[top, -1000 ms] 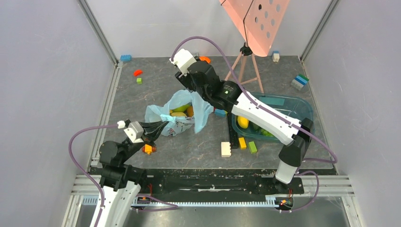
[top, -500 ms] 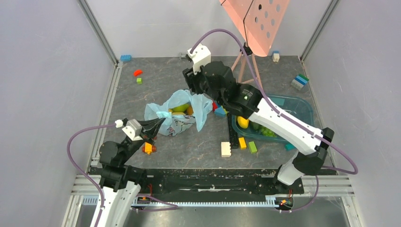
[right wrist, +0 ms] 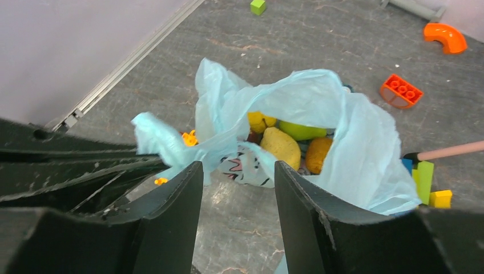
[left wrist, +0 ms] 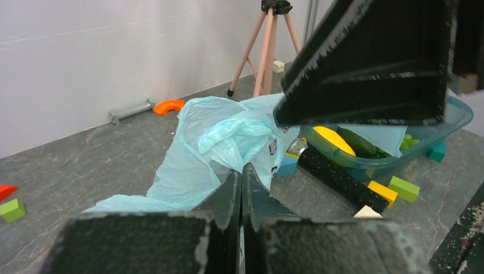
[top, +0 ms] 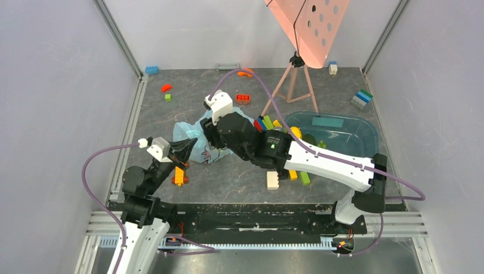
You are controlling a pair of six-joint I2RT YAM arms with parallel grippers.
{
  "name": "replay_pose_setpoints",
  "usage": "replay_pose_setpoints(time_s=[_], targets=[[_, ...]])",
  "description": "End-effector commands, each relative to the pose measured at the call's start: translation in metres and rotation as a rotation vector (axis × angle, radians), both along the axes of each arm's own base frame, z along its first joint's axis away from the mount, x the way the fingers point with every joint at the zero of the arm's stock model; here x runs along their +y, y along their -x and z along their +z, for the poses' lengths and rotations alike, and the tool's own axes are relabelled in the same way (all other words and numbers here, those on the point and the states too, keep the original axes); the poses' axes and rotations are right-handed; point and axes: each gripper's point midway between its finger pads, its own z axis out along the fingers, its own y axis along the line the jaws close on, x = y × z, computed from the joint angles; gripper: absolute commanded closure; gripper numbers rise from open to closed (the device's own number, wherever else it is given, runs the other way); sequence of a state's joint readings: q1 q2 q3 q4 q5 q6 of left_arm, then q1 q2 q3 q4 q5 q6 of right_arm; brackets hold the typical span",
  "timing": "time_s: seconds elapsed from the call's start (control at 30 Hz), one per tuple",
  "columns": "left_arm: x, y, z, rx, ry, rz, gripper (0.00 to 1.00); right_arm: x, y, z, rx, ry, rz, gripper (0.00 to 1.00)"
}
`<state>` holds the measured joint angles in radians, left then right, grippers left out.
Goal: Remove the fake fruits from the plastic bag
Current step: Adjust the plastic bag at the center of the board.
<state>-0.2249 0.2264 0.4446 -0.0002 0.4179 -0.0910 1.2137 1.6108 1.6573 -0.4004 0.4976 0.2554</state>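
Hovering half-open, the right claw [right wrist: 237, 171] may snag the plastic bag [right wrist: 354, 148] the left claw [left wrist: 241, 171] pinches, missing the lemon [right wrist: 281, 145].

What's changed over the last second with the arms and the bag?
The right gripper, open, swung back from the far side of the plastic bag toward the near left and now hangs over its mouth. Unchanged: the left gripper stays shut on the bag's edge, and the fake fruits are still inside.
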Motion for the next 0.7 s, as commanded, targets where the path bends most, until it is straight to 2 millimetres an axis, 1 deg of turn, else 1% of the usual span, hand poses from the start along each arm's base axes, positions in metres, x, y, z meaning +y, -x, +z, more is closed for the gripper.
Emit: replay_pose_setpoints(time_s=[0.0, 0.1, 0.17, 0.2, 0.27, 0.33, 0.37, 0.47, 0.5, 0.6, 0.67], targets=[[0.002, 0.000, 0.012, -0.004, 0.030, 0.011, 0.98, 0.009, 0.006, 0.004, 0.000, -0.022, -0.016, 0.49], [0.003, 0.000, 0.012, -0.011, 0.024, 0.015, 0.98, 0.009, 0.014, -0.001, 0.011, 0.010, 0.009, 0.49], [0.003, -0.001, 0.010, -0.004, 0.023, 0.019, 0.98, 0.013, 0.028, 0.004, -0.014, 0.012, 0.067, 0.48], [0.003, -0.002, 0.008, 0.001, 0.023, 0.019, 0.98, 0.016, 0.037, 0.011, -0.037, -0.002, 0.108, 0.47], [0.002, -0.003, 0.008, 0.005, 0.022, 0.020, 0.98, 0.023, 0.065, 0.021, -0.094, -0.016, 0.213, 0.46], [0.003, -0.003, 0.008, 0.004, 0.020, 0.021, 0.98, 0.025, 0.090, 0.026, -0.132, -0.016, 0.289, 0.46], [0.003, -0.003, 0.008, 0.003, 0.021, 0.023, 0.98, 0.025, 0.099, 0.027, -0.141, -0.012, 0.310, 0.46], [0.004, -0.003, 0.009, -0.001, 0.022, 0.027, 0.98, 0.016, 0.124, 0.017, -0.158, 0.023, 0.348, 0.48], [0.004, -0.003, 0.009, -0.002, 0.023, 0.027, 0.98, 0.012, 0.133, 0.011, -0.166, 0.038, 0.356, 0.50], [0.004, -0.003, 0.008, 0.000, 0.021, 0.028, 0.98, 0.001, 0.151, -0.009, -0.156, 0.058, 0.368, 0.57], [0.004, -0.004, 0.008, 0.002, 0.020, 0.027, 0.98, -0.006, 0.157, -0.023, -0.141, 0.067, 0.369, 0.61]])
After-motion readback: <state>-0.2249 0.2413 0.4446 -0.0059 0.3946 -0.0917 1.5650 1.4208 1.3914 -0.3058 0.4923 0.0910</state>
